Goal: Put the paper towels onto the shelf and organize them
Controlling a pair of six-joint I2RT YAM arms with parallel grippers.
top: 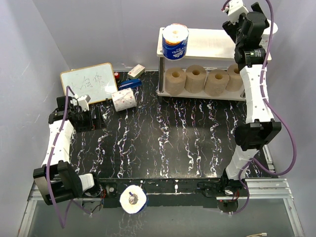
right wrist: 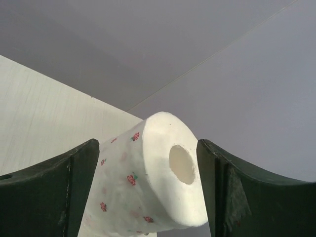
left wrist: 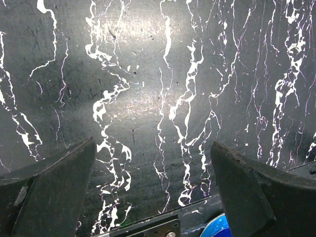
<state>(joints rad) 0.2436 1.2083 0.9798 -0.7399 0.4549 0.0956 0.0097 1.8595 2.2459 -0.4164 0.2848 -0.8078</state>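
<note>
Left edge of the black white-veined marble surface point(top: 163, 143): left claw point(left wrist: 153, 145) with jaws spread wide, released, hanging low over bare marble with open room on every side.

Toward the far-left corner: small framed whiteboard point(top: 89, 81) lying aslant. Just beside its right corner, white faintly patterned paper roll point(top: 123, 100) tipped on its side; axis direction hard to tell.

Near edge, between the two arm bases: blue-wrapped paper roll point(top: 133, 200) standing on end, core hole up.

Far edge, right of centre: two-tier cream-board shelf point(top: 212, 44) on silver legs. Left end of top board: blue-wrapped paper roll point(top: 175, 42) upright, axis vertical, core up. Bare board from there toward the right end. Lower board packed with four tan-brown paper rolls point(top: 195, 78), upright, cores up, side by side.

Over the top board's right end: right claw point(right wrist: 148, 145), jaws parted, released. Between its fingers, white red-flowered paper roll point(right wrist: 143, 192) standing upright on the cream board, axis vertical, open core end turned toward the right finger. Contact with the fingers unclear.
</note>
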